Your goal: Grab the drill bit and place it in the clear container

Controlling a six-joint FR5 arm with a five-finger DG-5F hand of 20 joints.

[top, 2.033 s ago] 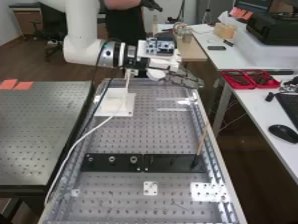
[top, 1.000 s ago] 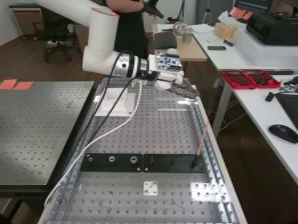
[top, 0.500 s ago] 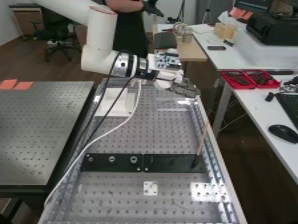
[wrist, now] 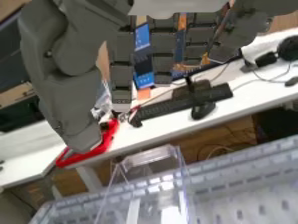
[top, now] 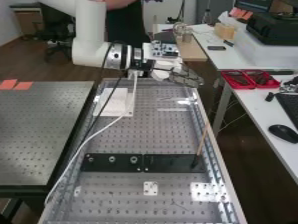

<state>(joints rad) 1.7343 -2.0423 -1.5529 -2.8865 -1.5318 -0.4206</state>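
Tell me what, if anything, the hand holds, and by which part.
Nothing is held: the hand is open, its fingers straight and apart from the thumb.

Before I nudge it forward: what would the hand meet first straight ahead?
Probably the red tray on the white table, or that table's edge, across the gap beyond the bench; relative height is unclear.

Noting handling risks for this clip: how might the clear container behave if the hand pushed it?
The clear container would probably feel stiff, as its sides look straight. Its walls look thin, so it may be light and slide easily. Glossy highlights suggest a smooth, possibly slippery surface.
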